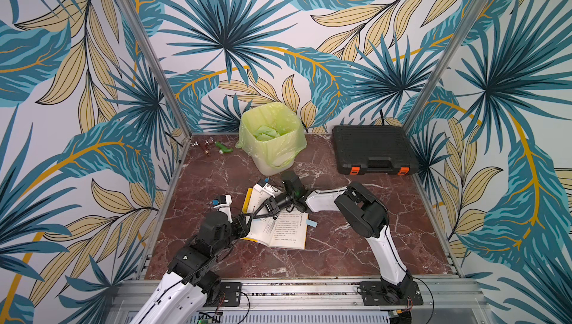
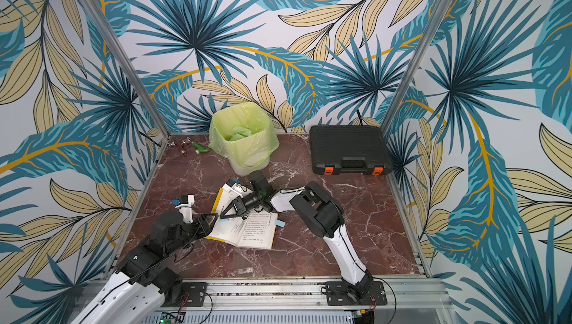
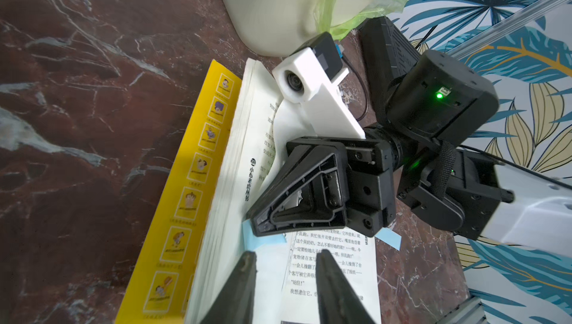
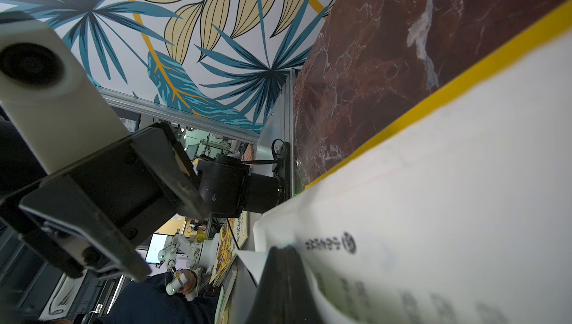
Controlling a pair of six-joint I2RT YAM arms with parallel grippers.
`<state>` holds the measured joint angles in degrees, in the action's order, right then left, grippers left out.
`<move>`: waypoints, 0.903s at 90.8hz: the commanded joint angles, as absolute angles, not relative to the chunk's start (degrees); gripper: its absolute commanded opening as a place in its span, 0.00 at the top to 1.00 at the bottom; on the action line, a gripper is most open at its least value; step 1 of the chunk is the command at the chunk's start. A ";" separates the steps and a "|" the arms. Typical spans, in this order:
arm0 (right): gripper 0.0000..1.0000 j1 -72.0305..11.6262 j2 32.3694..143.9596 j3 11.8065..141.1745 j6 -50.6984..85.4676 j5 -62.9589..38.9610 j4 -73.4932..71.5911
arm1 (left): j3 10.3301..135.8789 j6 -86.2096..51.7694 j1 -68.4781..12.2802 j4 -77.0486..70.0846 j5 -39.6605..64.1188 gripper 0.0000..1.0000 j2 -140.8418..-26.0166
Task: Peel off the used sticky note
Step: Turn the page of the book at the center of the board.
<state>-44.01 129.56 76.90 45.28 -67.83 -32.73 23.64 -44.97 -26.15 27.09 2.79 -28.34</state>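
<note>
Sticky note: a pale blue, matte paper strip lying flat on a white page of the open book, which sits just below centre frame in both top views. One end of the strip lies under the tip of the right hand. Whether any edge is lifted cannot be told.

Right hand: black, ribbed, triangular fingers are together with nothing seen between them, and the tip is pressed onto the page.

Left hand: two dark, tapering fingers stand apart over a bare stretch of printed page. Their tips are just beside the strip; contact cannot be confirmed.

Book: paperback with a glossy yellow cover, dense black print and a fanned page block on the side toward frame left. A second blue note projects past the outer page edge toward frame right.

Worktop: polished red-brown marble pattern with white veins.

Upper middle of frame: a smooth white plastic bin with a crinkled, translucent green liner. To its right is a black ribbed hard case with orange latches.
</note>
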 commanded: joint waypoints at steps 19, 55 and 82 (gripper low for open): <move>1.00 -43.98 131.48 76.01 44.92 -68.08 -33.07 | 20.31 -44.57 -25.75 17.66 3.54 0.65 -31.97; 1.00 -43.90 130.97 75.94 43.10 -67.77 -30.75 | 20.47 -43.82 -25.69 22.16 -1.13 0.73 -33.87; 1.00 -43.95 130.83 75.98 42.70 -67.69 -30.25 | 21.00 -43.06 -25.68 26.93 -4.53 0.41 -33.38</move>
